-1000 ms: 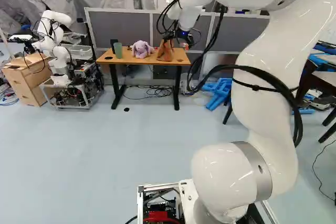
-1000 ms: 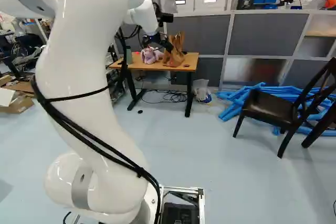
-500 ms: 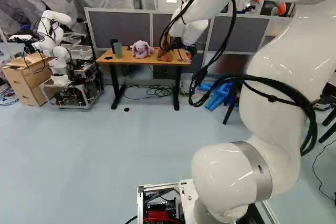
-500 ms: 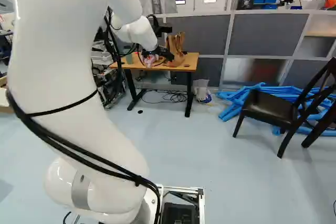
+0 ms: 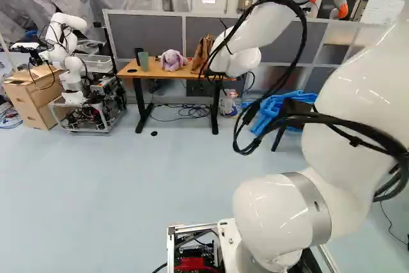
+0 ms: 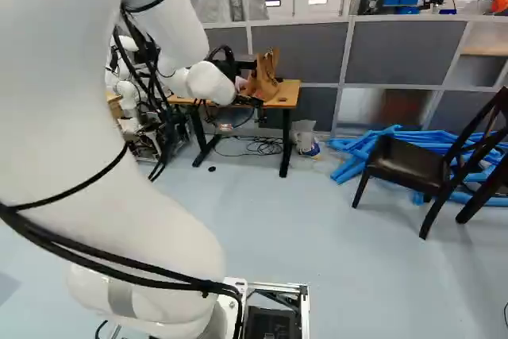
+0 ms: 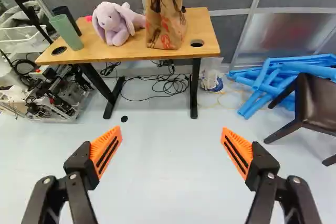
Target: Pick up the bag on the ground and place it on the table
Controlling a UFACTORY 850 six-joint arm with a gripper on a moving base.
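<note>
status: place step looks done, arm is probably in the retreat / clear-off phase. the brown paper bag (image 7: 165,11) is on the table (image 7: 202,22), upright, toward the right end and close to the near edge, just right of the lilac plush rabbit (image 7: 114,23). green cup (image 7: 66,31) is further left.

pincer (image 7: 171,135): wide open, orange pads (image 7: 106,149) well apart, only floor seen between them. nothing held, no contact with the bag, which is ahead of it on the far side of the gap.

next move: no regrasp needed imo. keep it open, finish backing off to the near side, park the white arm (image 5: 348,126). no forward or sweeping motion at bag height, tall soft bag would likely fold or tip if clipped, and it has little table in front of it. watch the arm's loose black cables (image 5: 300,43) too, they could snag.

one check: there's a whitish bag-like item (image 7: 211,74) on the floor by the table's right leg, can't tell what it is. i'd take the paper one as the target, so call it complete once the arm is parked.
</note>
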